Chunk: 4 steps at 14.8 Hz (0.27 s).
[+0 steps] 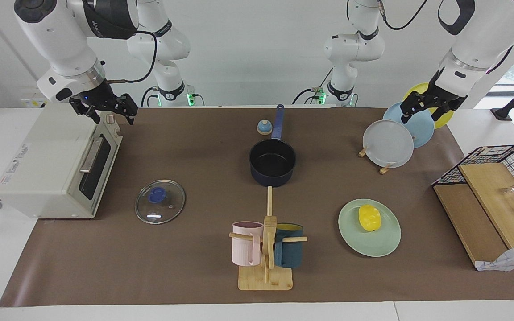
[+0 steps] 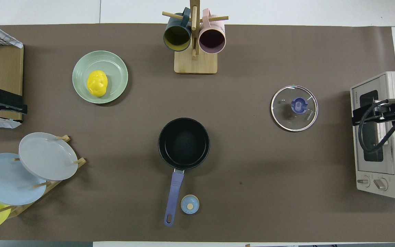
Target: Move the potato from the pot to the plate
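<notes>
The yellow potato (image 1: 370,217) (image 2: 97,83) lies on the mint-green plate (image 1: 375,246) (image 2: 115,67), toward the left arm's end of the table and farther from the robots than the pot. The navy pot (image 1: 272,162) (image 2: 183,143) stands mid-table with nothing in its black inside, its blue handle pointing at the robots. My left gripper (image 1: 420,114) (image 2: 10,106) hangs open and holding nothing near the plate rack. My right gripper (image 1: 111,116) (image 2: 363,113) waits open over the toaster oven's top edge.
A rack (image 1: 386,168) holds grey-white (image 1: 387,143), light blue and yellow plates. A glass lid (image 1: 159,207) lies beside the toaster oven (image 1: 47,169). A mug tree (image 1: 267,249) carries a pink and a teal mug. A small blue knob (image 1: 263,127) sits by the pot handle. A wire basket with boards (image 1: 489,178) stands at the left arm's end.
</notes>
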Motion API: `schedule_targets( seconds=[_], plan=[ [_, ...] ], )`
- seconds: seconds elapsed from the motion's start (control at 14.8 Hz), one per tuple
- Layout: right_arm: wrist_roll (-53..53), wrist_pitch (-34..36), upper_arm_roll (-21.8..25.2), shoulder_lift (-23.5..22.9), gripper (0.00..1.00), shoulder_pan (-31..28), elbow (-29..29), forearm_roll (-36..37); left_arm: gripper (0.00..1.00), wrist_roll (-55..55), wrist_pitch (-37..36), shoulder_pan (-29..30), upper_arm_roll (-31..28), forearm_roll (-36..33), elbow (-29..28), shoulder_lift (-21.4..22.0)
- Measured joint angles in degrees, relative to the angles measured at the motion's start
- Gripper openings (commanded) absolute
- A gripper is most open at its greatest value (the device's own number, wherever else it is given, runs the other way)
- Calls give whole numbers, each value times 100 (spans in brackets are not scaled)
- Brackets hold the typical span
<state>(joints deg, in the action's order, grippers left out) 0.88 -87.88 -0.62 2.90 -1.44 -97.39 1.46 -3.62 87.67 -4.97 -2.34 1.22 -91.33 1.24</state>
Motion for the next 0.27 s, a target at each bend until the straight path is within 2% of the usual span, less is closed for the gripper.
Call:
schedule_targets(
  seconds=[0.27],
  plan=[
    [0, 0, 0, 0, 100, 0, 0, 0, 100, 42, 146, 0, 4, 0, -192, 58]
  ],
)
